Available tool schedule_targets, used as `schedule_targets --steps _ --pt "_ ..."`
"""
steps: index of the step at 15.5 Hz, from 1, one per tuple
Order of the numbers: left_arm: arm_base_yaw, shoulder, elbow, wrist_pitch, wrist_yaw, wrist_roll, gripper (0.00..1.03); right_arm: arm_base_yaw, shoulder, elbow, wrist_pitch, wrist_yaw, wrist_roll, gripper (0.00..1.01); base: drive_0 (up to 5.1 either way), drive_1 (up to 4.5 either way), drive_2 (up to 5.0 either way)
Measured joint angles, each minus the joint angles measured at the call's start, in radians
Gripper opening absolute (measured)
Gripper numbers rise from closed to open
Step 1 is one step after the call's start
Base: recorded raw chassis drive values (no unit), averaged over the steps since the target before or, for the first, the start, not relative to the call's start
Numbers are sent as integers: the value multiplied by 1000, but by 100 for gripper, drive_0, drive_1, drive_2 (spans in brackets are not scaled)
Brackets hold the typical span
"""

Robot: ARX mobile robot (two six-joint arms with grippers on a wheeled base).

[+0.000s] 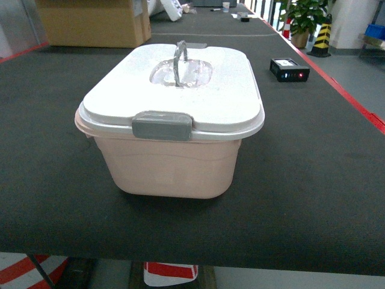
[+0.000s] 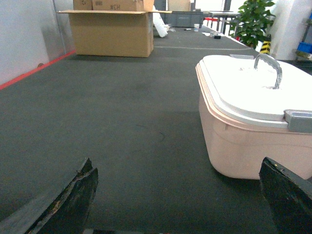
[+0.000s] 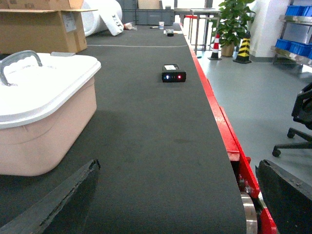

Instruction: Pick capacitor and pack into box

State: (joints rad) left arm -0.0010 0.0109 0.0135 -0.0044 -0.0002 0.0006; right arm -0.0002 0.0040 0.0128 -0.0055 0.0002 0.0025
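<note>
The left tool [image 2: 178,195] appears only in the left wrist view, as two dark fingers [image 2: 73,197] at the lower corners of the frame. The fingers stand wide apart with nothing between them; the tool is released. It sits low over the dark tabletop [image 2: 122,122], to the left of the box [image 2: 243,141] and apart from it.

A brown cardboard carton [image 1: 93,23] stands on the tabletop [image 1: 48,150] at the far left, well behind the box.

The box [image 1: 171,168] stands upright on the tabletop at the centre of the head view, near the front edge. Its body is pale pink with a white rim. The white lid [image 1: 180,90] is seated on top. The grey handle [image 1: 179,57] stands raised at the middle of the lid. The grey latch [image 1: 162,125] sits on the near end of the lid, folded over the rim.

A small black device [image 1: 289,69] with lit indicator points lies on the tabletop to the right of the box and farther away, well apart from it and near the red right edge [image 1: 349,96]. A potted plant [image 1: 304,18] stands on the floor at the far right.

The right tool [image 3: 178,200] appears only in the right wrist view, again as two dark fingers [image 3: 58,200] at the lower corners. They stand wide apart and hold nothing; the tool is released. The box [image 3: 44,122] lies to its left, not touching it. No capacitor can be made out in any view.
</note>
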Motion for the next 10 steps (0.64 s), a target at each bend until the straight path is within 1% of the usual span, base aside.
schedule_targets --steps 10 --pt "0 0 0 0 0 0 98 0 0 0 0 0 0 98 0 0 0"
